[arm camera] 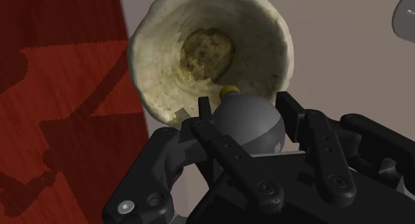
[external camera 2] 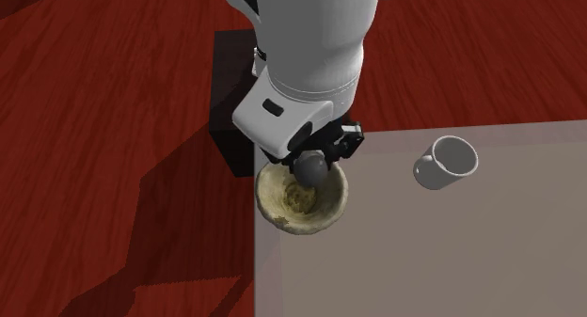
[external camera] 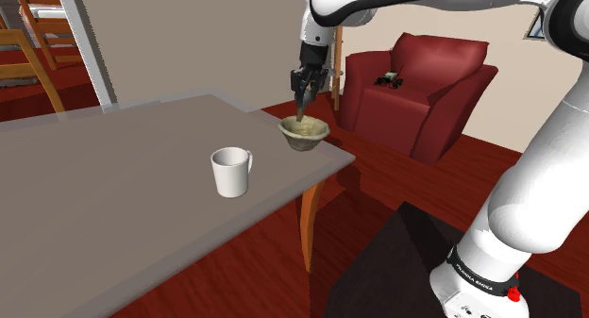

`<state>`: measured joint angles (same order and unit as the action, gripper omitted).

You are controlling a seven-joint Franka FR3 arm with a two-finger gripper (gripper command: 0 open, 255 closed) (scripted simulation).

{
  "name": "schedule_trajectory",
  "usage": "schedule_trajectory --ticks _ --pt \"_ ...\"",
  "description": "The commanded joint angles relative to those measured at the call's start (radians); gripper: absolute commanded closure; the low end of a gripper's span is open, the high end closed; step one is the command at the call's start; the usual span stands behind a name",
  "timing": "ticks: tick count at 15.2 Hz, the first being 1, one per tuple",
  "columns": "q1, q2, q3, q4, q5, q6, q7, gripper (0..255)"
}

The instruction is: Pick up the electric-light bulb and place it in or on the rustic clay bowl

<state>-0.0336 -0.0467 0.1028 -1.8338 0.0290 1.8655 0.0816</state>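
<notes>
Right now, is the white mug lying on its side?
No, the white mug stands upright on the table, with its open mouth facing up.

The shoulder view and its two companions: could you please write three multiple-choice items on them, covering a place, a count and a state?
1. Where does the rough cream clay bowl stand? A) at the grey table's corner nearest the red armchair B) on the floor C) on a chair
2. How many white mugs stand on the table? A) none B) one C) three
3. What is the black two-finger gripper doing? A) hanging open, empty B) clasping the round grey bulb over the bowl C) lying on the table
Key: 1 A, it sits at that corner; 2 B, a single mug shows; 3 B, both fingers press the bulb.
</notes>
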Motion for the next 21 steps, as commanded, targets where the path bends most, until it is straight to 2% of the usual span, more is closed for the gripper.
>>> schedule_trajectory --ticks 1,9,10,15,19,21 --pt "0.0 0.0 0.0 -0.035 0.0 0.036 -0.002 255" --pt "0.0 0.0 0.0 -0.035 0.0 0.036 -0.002 255" --pt "0.0 0.0 0.0 -0.035 0.0 0.036 -0.002 0" --pt "0.0 0.0 0.0 -0.035 0.0 0.036 -0.002 0" --pt "-0.002 -0.009 -0.002 0.082 0.001 -0.09 -0.002 0" --pt "-0.002 -0.009 -0.002 0.081 0.001 -0.09 -0.002 0"
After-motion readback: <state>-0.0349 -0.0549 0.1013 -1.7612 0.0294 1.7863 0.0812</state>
